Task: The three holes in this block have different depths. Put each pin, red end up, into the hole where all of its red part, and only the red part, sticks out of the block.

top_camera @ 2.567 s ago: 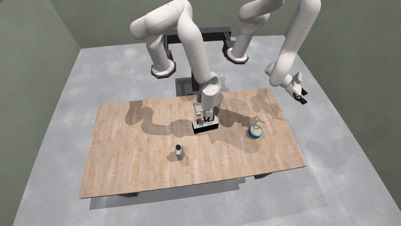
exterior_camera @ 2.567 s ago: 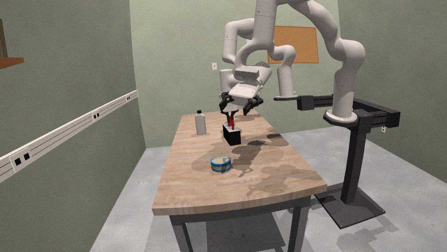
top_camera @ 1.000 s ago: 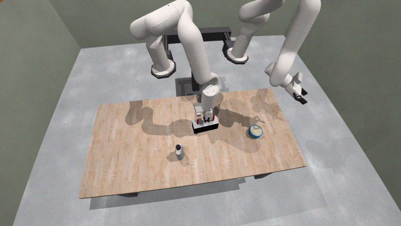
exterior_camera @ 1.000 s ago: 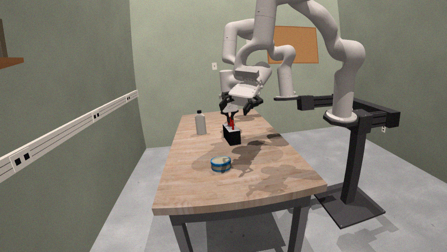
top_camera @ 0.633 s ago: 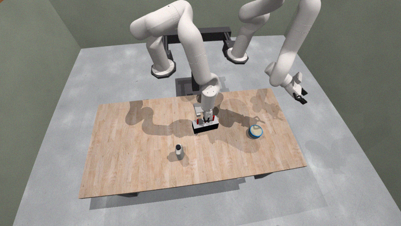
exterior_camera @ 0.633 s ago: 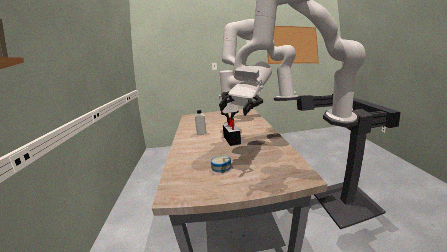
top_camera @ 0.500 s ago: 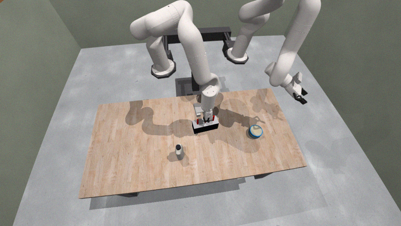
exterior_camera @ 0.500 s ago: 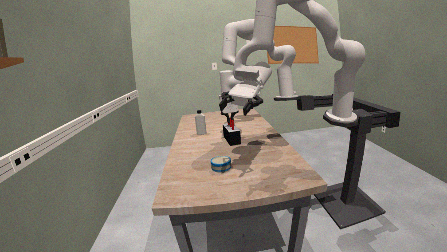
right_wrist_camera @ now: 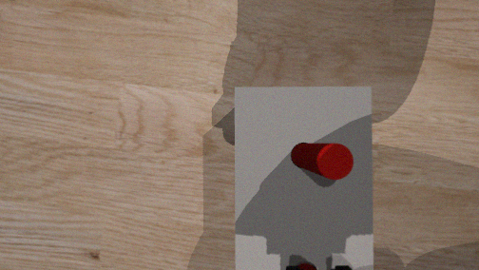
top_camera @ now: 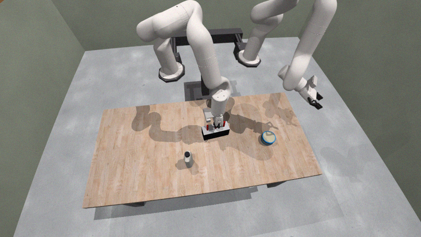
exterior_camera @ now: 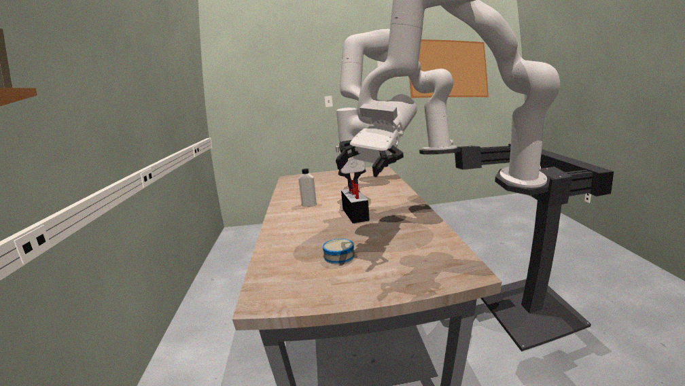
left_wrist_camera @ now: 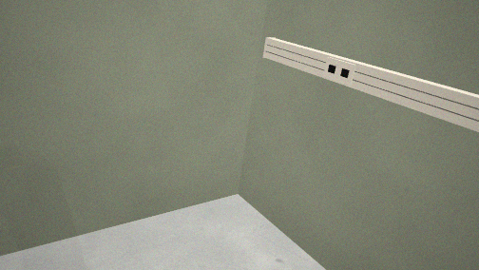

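Steadying my right jaws (top_camera: 217,126) (exterior_camera: 353,181), nearly shut on the red-topped middle pin (exterior_camera: 353,187) (right_wrist_camera: 306,267), I should press straight down gently, then let go without tilting it; my left jaws (top_camera: 318,101) (exterior_camera: 385,165) stand wide with nothing held, beyond the bench's short edge. The black rectangular block with a pale grey top (top_camera: 216,134) (exterior_camera: 355,210) (right_wrist_camera: 266,119) sits inward from the arm-side long edge, red cylindrical pins upright at both its ends.

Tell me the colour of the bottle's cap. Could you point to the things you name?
Black; the cap (top_camera: 187,154) (exterior_camera: 305,170) shows best in the exterior view.
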{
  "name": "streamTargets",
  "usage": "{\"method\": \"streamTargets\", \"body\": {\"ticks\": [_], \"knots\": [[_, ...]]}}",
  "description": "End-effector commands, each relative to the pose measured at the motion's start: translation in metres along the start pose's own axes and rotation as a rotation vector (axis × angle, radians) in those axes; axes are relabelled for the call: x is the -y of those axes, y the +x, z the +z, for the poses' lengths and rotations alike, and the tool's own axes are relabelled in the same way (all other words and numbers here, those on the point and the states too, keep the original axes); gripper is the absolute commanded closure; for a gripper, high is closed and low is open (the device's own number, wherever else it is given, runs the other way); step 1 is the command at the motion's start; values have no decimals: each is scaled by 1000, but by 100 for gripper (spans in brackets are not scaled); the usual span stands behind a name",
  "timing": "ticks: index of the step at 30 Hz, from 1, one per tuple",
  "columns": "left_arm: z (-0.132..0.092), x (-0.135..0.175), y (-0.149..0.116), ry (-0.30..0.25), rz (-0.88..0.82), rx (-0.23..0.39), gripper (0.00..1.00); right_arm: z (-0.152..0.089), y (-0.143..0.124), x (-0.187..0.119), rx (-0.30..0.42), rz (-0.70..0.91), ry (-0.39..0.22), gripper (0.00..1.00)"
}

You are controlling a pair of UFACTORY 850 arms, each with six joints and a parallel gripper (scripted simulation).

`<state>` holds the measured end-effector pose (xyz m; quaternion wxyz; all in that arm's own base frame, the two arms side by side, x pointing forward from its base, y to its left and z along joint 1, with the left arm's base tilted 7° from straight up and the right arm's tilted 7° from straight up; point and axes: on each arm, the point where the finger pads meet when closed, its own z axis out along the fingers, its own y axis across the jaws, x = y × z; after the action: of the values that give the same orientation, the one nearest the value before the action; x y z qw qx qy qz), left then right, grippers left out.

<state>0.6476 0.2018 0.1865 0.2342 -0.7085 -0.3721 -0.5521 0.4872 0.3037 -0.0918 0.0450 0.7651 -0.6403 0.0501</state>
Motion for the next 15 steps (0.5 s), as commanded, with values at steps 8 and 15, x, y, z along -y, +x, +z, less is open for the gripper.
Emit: {"method": "streamTargets", "body": {"ticks": [8,15], "knots": [[0,-1,1,-1,-1,-2,0,-1,0,0,0,0,1,100],[0,-1,1,-1,-1,-2,0,3,-1,1,-1,0,1,100]]}}
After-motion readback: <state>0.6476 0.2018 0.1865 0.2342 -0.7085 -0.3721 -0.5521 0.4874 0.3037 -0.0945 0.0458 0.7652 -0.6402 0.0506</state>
